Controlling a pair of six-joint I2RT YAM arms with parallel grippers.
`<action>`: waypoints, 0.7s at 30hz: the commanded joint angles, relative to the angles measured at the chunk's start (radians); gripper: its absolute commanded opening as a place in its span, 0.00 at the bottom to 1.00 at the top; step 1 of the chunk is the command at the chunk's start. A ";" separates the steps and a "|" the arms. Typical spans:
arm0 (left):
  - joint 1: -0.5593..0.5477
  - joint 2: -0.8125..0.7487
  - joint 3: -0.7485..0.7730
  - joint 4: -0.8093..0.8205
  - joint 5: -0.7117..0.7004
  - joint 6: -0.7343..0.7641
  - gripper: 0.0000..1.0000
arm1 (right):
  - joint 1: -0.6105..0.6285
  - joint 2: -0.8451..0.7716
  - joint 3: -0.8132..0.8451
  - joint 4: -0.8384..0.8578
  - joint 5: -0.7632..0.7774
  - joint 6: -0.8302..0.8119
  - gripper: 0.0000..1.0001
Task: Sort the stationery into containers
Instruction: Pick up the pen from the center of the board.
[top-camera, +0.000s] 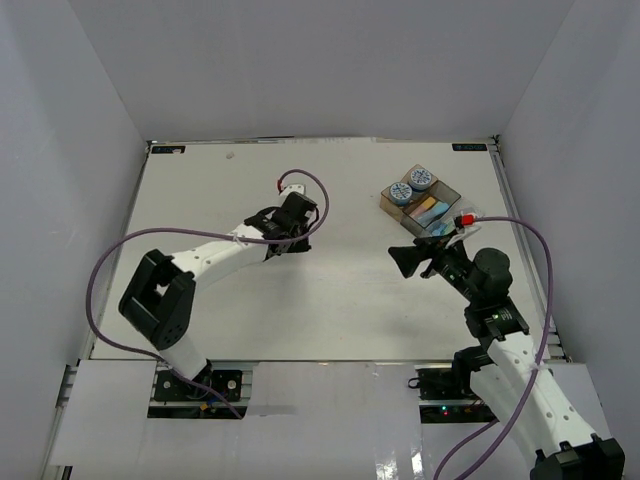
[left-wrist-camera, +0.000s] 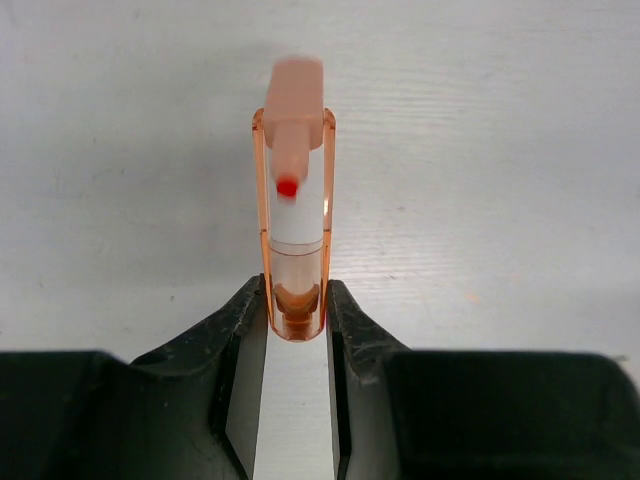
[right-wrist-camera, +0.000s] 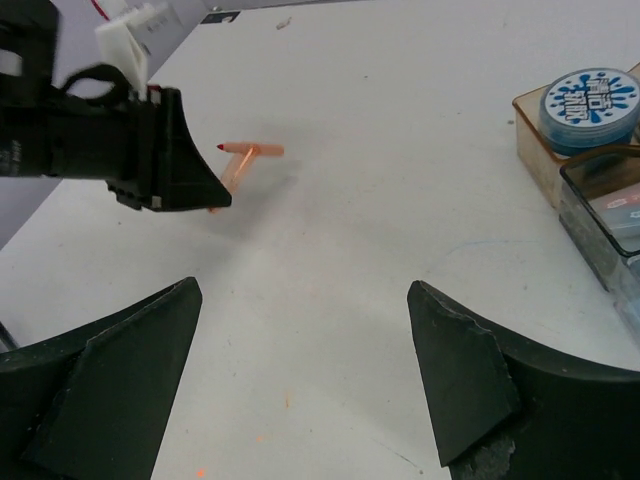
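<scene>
Nearest, the right fingers (right-wrist-camera: 120, 390) stand spread wide with nothing between them, hanging over the bare white surface (top-camera: 330, 310) just short of the trays (top-camera: 386, 201). A little farther out and well to the left, the left fingers (left-wrist-camera: 245, 330) are clenched on the orange piece (left-wrist-camera: 295, 260), pinching its near end from both sides. The piece is see-through orange with a small red tip, and it pokes out ahead of the fingers over the surface. In the right wrist view the same piece (right-wrist-camera: 237, 165) slants up and to the right from the left fingertips (right-wrist-camera: 190, 160), with a pale shadow beside it; whether it touches the surface I cannot tell. Farthest, toward the far right corner, the trays sit joined in a cluster. The amber tray (right-wrist-camera: 535, 130) holds both blue-and-white rolls, the left roll (top-camera: 400, 192) and the right roll (top-camera: 421, 179), side by side. The grey tray (right-wrist-camera: 590, 215) touches it on the near side. Pastel pieces (top-camera: 428, 210), blue and yellow among them, lie in the trays nearer than the rolls
</scene>
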 joint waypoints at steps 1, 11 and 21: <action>-0.008 -0.157 -0.031 0.175 0.108 0.274 0.28 | 0.006 0.064 0.056 0.038 -0.087 0.010 0.90; -0.006 -0.318 -0.091 0.367 0.424 0.790 0.23 | 0.007 0.303 0.248 -0.013 -0.127 0.017 0.97; -0.006 -0.328 -0.016 0.365 0.550 0.807 0.26 | 0.093 0.475 0.263 0.088 -0.135 0.059 0.95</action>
